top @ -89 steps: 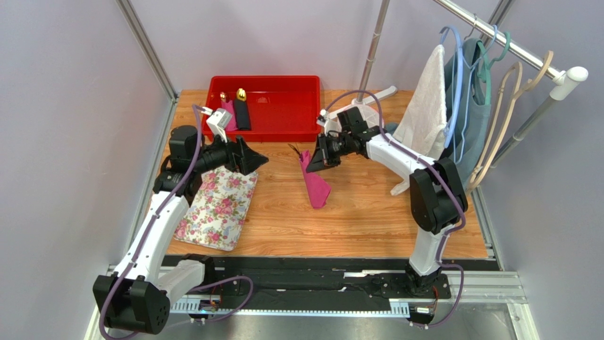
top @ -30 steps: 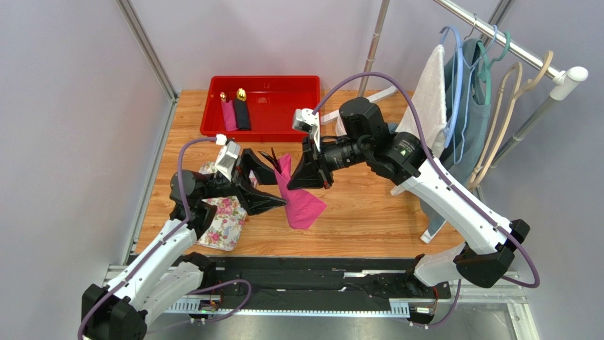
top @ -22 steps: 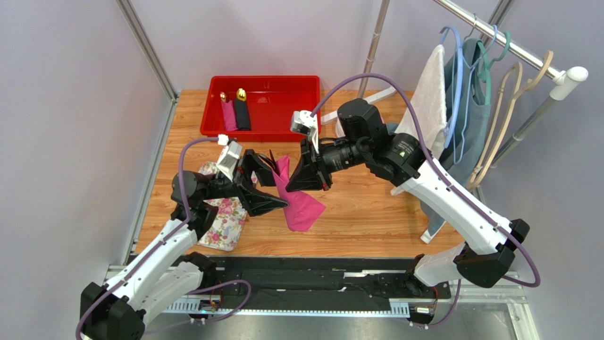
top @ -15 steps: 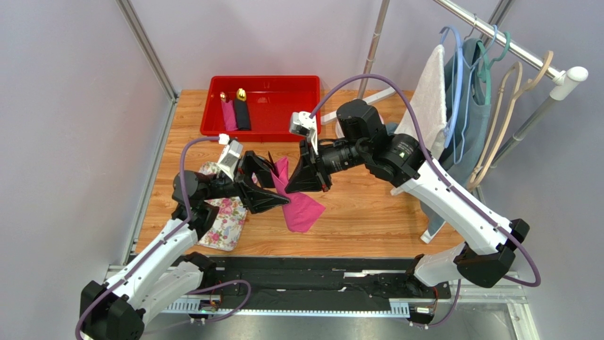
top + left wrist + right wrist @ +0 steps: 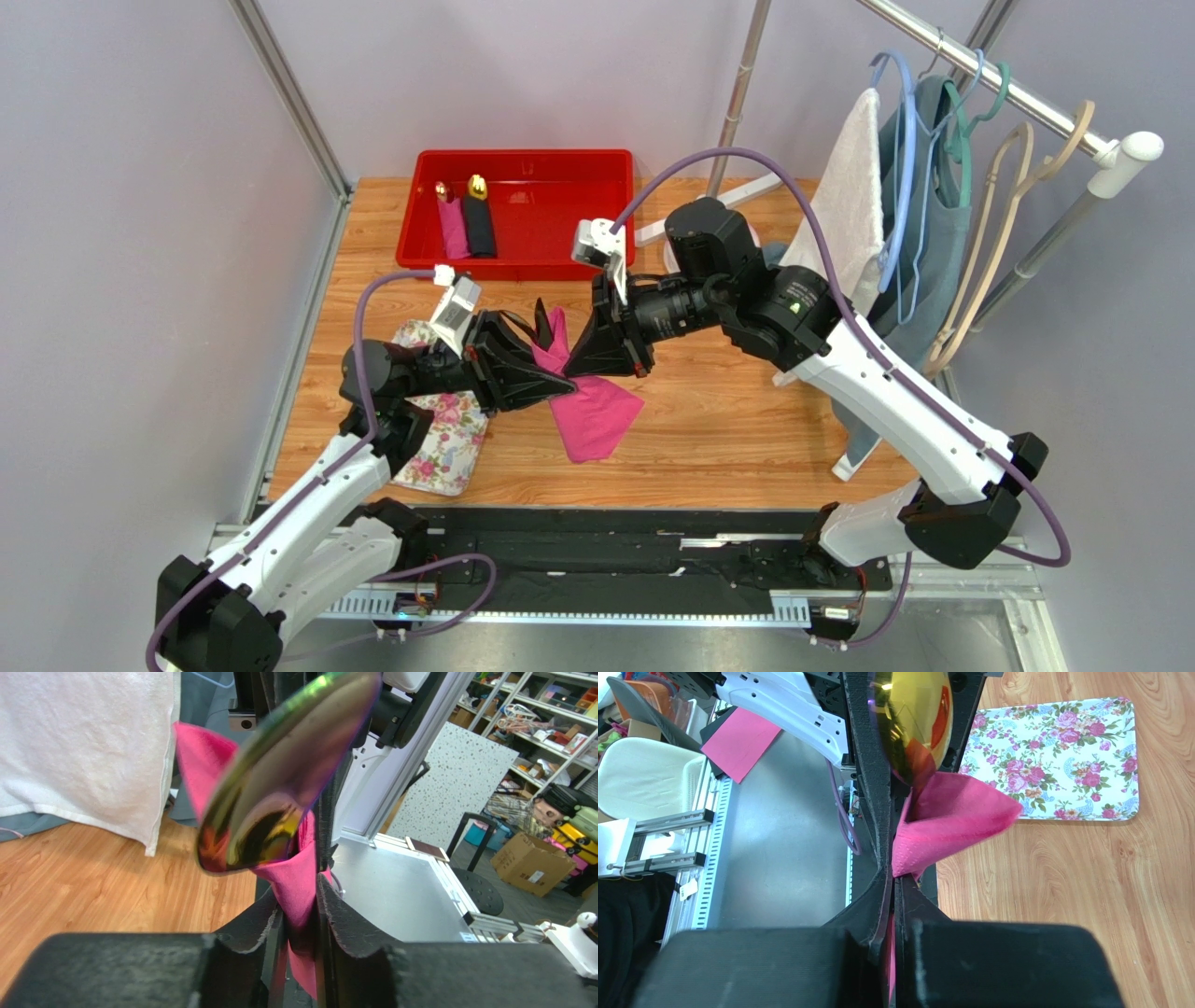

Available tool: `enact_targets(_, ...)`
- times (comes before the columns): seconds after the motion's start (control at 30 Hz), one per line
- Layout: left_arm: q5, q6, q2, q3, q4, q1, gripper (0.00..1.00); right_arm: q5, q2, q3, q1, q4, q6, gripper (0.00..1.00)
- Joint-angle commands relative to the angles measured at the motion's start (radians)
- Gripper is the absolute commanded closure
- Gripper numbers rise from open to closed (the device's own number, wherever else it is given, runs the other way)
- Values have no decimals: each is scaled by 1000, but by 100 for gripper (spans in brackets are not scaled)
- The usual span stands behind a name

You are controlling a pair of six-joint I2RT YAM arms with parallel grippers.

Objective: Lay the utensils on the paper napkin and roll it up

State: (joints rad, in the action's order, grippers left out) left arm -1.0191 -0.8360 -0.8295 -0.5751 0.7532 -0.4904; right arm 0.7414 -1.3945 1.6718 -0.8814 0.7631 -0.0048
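Left gripper (image 5: pixel 544 375) and right gripper (image 5: pixel 606 346) met above the wooden table (image 5: pixel 730 420) in the top view, both at the paper napkin (image 5: pixel 592 416), which hung between them; dark utensils (image 5: pixel 542 317) poked from its top. From the left wrist, the jaws were pinched on a fold of pink paper, a purple-tinted spoon bowl (image 5: pixel 281 777) just above. From the right wrist, those jaws too were clamped on the napkin, below a gold-purple spoon head (image 5: pixel 912 714). Rolling well probably called for firm, level pinches so nothing slid out. Handles were hidden in folds; their number, and whether either pinch caught them, I could not tell.
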Motion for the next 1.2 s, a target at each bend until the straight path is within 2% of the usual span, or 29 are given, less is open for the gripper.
enact_targets(0.0, -29, -28, 18, -11, 60, -7, 85, -71, 46, -1, 1, -79, -6, 100)
enact_targets(0.07, -27, -23, 30, -14, 43, -7, 100, -91, 54, -4, 5, -88, -1, 100)
enact_targets(0.1, -23, -15, 35, -17, 10, -7, 100, -97, 55, -7, 9, -88, -1, 100)
enact_targets(0.13, -18, -6, 44, -26, -8, -5, 100, -111, 57, -7, 18, -87, 27, 92)
enact_targets(0.2, -15, 18, 56, -35, -60, -5, 100, -112, 63, -9, 35, -88, 38, 69)
enact_targets(0.23, -7, 26, 66, -45, -78, -5, 100, -112, 68, -11, 51, -82, 40, 47)
enact_targets(0.27, -3, 41, 70, -48, -93, -4, 100, -112, 78, -12, 61, -79, 43, 39)
enact_targets(0.33, 4, 46, 79, -57, -121, 3, 100, -99, 92, -23, 88, -59, 35, 32)
enact_targets(0.57, 2, 51, 56, -103, -156, 29, 100, -65, 212, -164, 114, 21, -44, 30)
enact_targets(0.8, -4, 46, 4, -144, -149, 33, 100, -46, 279, -222, 114, 56, -80, 30)
enact_targets(1.1, -10, 46, -3, -163, -149, 32, 100, -45, 264, -230, 114, 65, -113, 39)
enact_targets(1.17, -13, 41, -5, -163, -144, 32, 100, -47, 258, -228, 114, 64, -118, 44)
